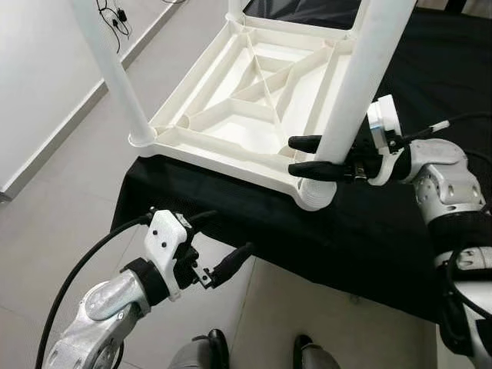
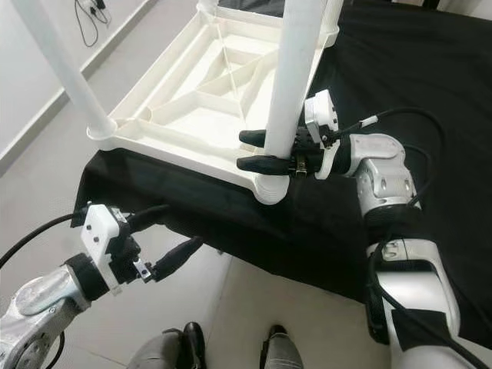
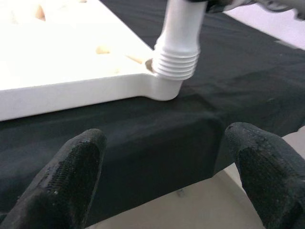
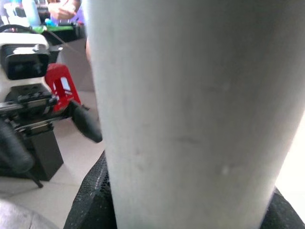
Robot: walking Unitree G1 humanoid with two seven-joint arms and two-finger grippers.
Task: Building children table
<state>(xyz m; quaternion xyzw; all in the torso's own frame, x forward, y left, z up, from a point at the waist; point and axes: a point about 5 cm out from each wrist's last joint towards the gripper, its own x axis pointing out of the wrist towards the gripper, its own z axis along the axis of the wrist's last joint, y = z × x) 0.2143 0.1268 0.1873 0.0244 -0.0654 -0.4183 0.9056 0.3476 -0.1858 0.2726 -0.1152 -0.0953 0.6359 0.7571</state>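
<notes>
A white plastic table top (image 1: 201,149) lies upside down on a black cloth (image 1: 369,231), ribs facing up. One white leg (image 1: 112,71) stands in its near left corner. A second white leg (image 1: 360,73) stands in the near right corner socket (image 1: 314,194); its ribbed end (image 3: 177,58) sits at the socket. My right gripper (image 1: 293,156) is shut on this leg just above the socket, one finger on each side, and the leg (image 4: 190,114) presses against both pads. My left gripper (image 1: 232,232) hangs open in front of the cloth's front edge, holding nothing, facing that corner.
The black cloth drapes over the edge of the surface above a pale tiled floor (image 1: 69,192). A wall and skirting (image 1: 54,146) run along the left, with a cable (image 1: 115,19) on the wall. Two dark shoes (image 1: 217,342) stand below. A red object (image 4: 59,83) sits further off.
</notes>
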